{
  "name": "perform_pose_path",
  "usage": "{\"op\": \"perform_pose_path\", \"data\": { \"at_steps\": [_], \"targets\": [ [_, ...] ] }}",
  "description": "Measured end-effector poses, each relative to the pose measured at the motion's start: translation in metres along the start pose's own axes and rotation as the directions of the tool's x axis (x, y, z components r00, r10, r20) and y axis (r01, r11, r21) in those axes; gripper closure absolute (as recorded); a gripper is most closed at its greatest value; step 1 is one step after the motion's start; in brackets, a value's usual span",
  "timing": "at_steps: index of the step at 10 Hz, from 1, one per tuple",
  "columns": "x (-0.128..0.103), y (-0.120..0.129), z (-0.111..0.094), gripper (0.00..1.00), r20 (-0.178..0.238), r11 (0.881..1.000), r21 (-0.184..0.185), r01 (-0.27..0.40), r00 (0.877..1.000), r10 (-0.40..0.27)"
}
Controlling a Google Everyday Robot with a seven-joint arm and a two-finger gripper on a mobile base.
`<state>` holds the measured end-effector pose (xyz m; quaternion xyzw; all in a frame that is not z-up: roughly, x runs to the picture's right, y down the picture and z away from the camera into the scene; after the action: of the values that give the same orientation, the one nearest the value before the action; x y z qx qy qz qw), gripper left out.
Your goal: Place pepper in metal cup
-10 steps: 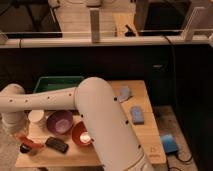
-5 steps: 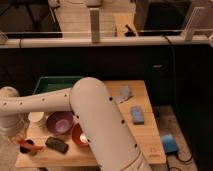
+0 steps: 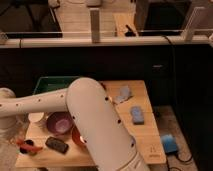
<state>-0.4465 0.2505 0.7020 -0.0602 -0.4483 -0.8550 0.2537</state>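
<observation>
Camera view: a wooden table [image 3: 143, 137] stands below a dark wall, and a thick white arm [image 3: 100, 125] sweeps across it from the lower middle out to the left edge.

At the back left of the table is a green tray [image 3: 47, 84]. The arm crosses its front, and what lies in it cannot be told. In front of the tray stands a white paper cup [image 3: 36, 118], its inside not visible from here. Just right of that cup sits a purple bowl [image 3: 60, 122], which shows only its own purple inside. Next to it is an orange-red bowl [image 3: 76, 136], mostly covered by the arm, so its contents are hidden. A blue box [image 3: 167, 143] is on the floor to the right of the table, too blurred to see into.

The pepper [image 3: 29, 146] lies across the mouth of a dark cup at the front left corner, with a dark block [image 3: 56, 145] just to its right. The gripper [image 3: 13, 144] hangs low at the left edge, right beside the pepper's left end. It is a pale blur there, and whether it touches or grips the pepper cannot be told.

The metal cup is the dark one under the pepper; the arm hides much of the left half of the table.

On the right half lie a blue sponge [image 3: 136, 114] and, behind it, a grey-blue cloth [image 3: 122, 93].
</observation>
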Motion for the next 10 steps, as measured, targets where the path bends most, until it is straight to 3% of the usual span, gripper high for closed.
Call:
{"op": "perform_pose_path", "data": {
  "at_steps": [1, 3, 10],
  "targets": [
    [0.0005, 0.0007, 0.0004, 0.31, 0.002, 1.0, 0.014, -0.001, 1.0, 0.001],
    [0.0014, 0.0029, -0.0003, 0.2, -0.001, 1.0, 0.021, -0.005, 1.0, 0.005],
    [0.004, 0.0054, 0.0026, 0.2, -0.015, 1.0, 0.001, 0.001, 1.0, -0.001]
  ]
}}
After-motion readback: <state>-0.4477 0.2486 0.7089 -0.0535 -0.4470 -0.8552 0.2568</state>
